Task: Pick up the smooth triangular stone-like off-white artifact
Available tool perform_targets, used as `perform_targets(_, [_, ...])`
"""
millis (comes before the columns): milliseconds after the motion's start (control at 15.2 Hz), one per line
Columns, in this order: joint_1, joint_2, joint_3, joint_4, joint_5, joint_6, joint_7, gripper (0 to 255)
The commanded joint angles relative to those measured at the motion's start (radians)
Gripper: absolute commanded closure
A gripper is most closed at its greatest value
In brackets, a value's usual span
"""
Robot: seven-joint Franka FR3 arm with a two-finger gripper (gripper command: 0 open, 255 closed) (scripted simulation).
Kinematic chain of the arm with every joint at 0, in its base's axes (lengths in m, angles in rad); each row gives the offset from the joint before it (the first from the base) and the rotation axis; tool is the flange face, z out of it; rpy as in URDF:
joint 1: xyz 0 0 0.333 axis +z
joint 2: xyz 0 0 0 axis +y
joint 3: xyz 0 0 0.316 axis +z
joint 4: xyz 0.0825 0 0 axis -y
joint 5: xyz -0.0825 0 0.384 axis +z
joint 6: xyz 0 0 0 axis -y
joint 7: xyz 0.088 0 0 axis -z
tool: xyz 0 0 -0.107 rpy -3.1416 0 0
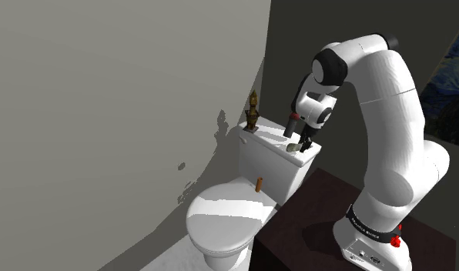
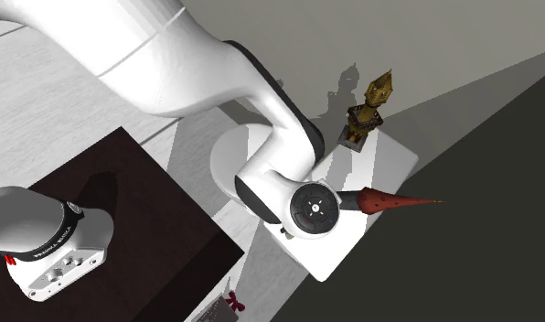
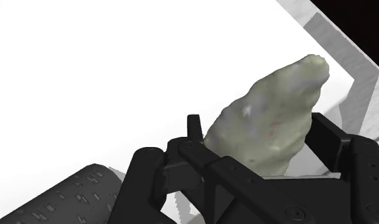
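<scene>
The off-white, roughly triangular stone (image 3: 271,121) sits between my gripper's (image 3: 258,127) two black fingers, which press against its sides. Its pointed end sticks out past the fingertips over the white toilet tank lid (image 3: 118,76). In the shoulder view the gripper (image 1: 300,143) is down at the near end of the tank lid (image 1: 266,138), with the pale stone (image 1: 294,145) at its tip. I cannot tell whether the stone rests on the lid or is slightly above it. In the second exterior view the arm's wrist (image 2: 312,209) covers the hand.
A brown and gold figurine (image 1: 252,112) (image 2: 368,108) stands at the far end of the lid. A dark red cone (image 2: 390,200) (image 1: 292,123) lies close beside the hand. Below are the toilet's closed seat (image 1: 224,219) and a small orange-brown cylinder at the back of it. The wall runs close behind.
</scene>
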Motion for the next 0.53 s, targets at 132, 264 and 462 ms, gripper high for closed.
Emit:
perform_targets(132, [0.028,-0.050,-0.037,-0.020,-0.048,-0.023,0.037,255])
perform_targets(264, [0.042,-0.074,-0.055,-0.029,-0.071,-0.034,0.055,255])
perform_targets(462, [0.063,-0.110,-0.083,-0.041,-0.108,-0.050,0.083,255])
